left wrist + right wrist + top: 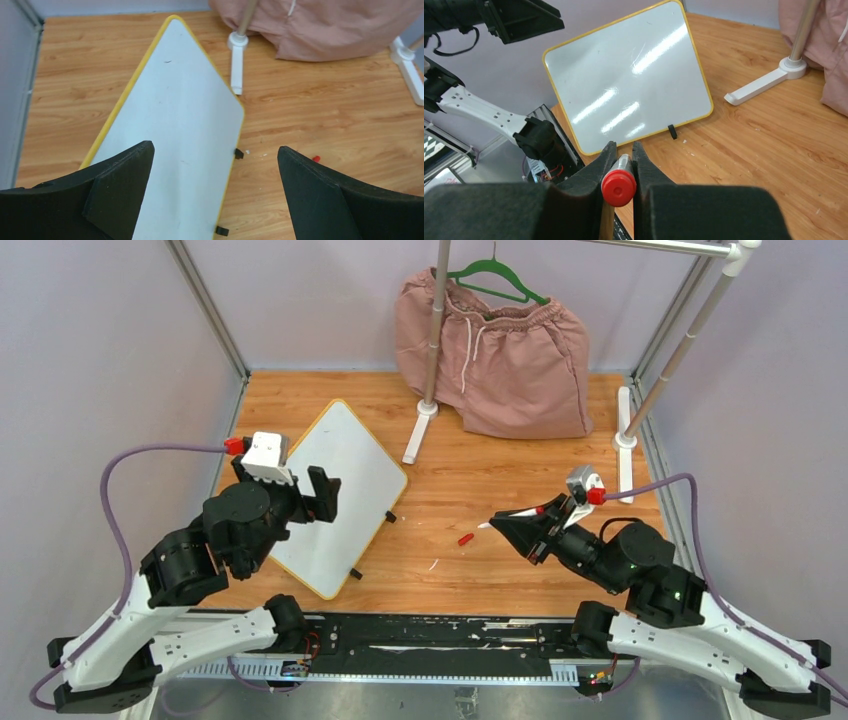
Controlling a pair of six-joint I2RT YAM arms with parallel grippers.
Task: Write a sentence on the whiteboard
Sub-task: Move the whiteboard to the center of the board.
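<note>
The left claw (215, 147) hangs with its two black fingers spread wide over the whiteboard (175, 115), which lies on the wooden worktop (325, 115) with black feet (238, 153) along its right edge. A small red bit (316, 158) lies beside it. Behind are a white stand foot (237, 65) and pink cloth (330, 25).

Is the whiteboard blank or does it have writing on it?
Blank. The whiteboard shows only glare and faint specks, no letters; the right gripper holds the marker off the board.

The whiteboard (629, 85) is glossy white, the table (440, 490) grained wood, the shorts (520, 360) soft pink cloth.
</note>
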